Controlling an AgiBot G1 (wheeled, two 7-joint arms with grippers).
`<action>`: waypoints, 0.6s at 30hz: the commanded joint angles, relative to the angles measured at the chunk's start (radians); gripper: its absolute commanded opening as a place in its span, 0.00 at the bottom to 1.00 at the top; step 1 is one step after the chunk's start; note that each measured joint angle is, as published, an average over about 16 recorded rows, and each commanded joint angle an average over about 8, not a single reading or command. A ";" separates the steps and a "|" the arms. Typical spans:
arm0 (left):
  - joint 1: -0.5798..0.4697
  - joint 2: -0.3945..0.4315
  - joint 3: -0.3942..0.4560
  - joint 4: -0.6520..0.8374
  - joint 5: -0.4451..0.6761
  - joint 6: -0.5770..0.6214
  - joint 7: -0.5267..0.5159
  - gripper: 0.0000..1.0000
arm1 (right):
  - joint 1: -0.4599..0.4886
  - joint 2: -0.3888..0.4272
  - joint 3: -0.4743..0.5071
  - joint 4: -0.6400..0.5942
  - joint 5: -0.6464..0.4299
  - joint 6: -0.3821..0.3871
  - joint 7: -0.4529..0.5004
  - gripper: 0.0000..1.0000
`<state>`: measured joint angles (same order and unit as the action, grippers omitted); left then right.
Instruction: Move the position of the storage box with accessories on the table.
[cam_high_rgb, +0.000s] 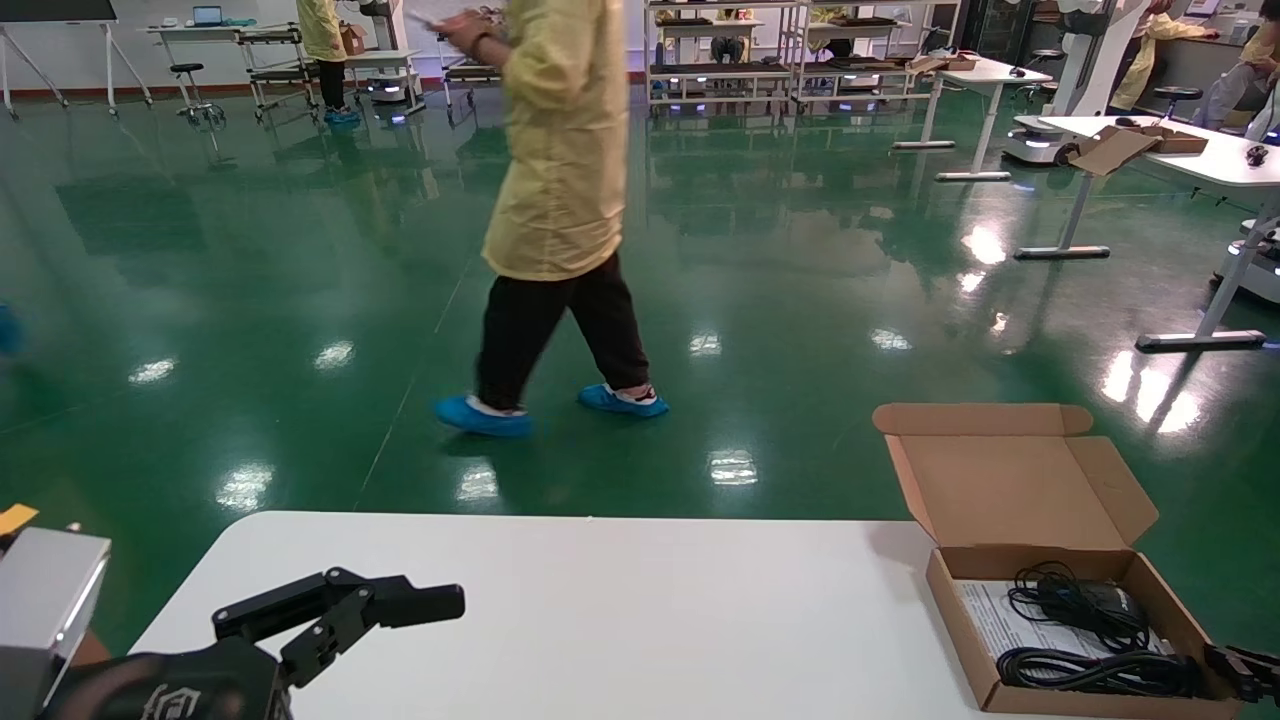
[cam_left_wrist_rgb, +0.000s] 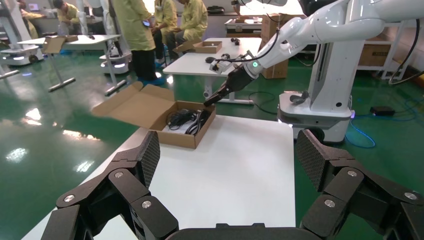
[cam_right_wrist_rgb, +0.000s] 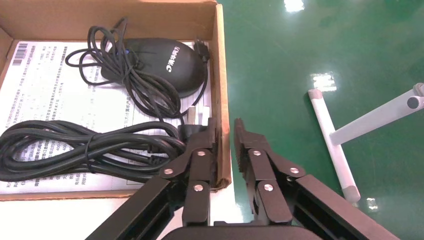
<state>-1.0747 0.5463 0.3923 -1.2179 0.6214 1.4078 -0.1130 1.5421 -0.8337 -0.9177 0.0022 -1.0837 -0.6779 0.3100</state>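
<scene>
- At the table's (cam_high_rgb: 600, 620) far right corner, the storage box (cam_high_rgb: 960, 600) lies open, lid back, holding the mouse (cam_right_wrist_rgb: 160, 62), coiled cables (cam_right_wrist_rgb: 75, 145) and paper sheet (cam_right_wrist_rgb: 45, 90).
- Right gripper (cam_right_wrist_rgb: 226, 132) straddles the box's right wall (cam_right_wrist_rgb: 220, 75), fingers nearly closed on it, one inside, one outside.
- Risk: thin cardboard may bend or slip; a sideways pull could tip the box off the nearby edge.
- Inner finger might snag a cable.
- Left gripper (cam_left_wrist_rgb: 227, 157) hovers wide open, well apart.
</scene>
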 joint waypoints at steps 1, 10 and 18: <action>0.000 0.000 0.000 0.000 0.000 0.000 0.000 1.00 | 0.000 0.001 0.000 0.001 0.000 0.002 -0.003 1.00; 0.000 0.000 0.000 0.000 0.000 0.000 0.000 1.00 | 0.017 0.007 0.002 0.005 0.002 -0.004 -0.006 1.00; 0.000 0.000 0.000 0.000 0.000 0.000 0.000 1.00 | 0.051 0.023 0.003 0.008 0.003 -0.026 -0.002 1.00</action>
<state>-1.0747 0.5463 0.3923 -1.2179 0.6214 1.4078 -0.1130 1.5951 -0.8107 -0.9162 0.0106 -1.0817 -0.7086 0.3085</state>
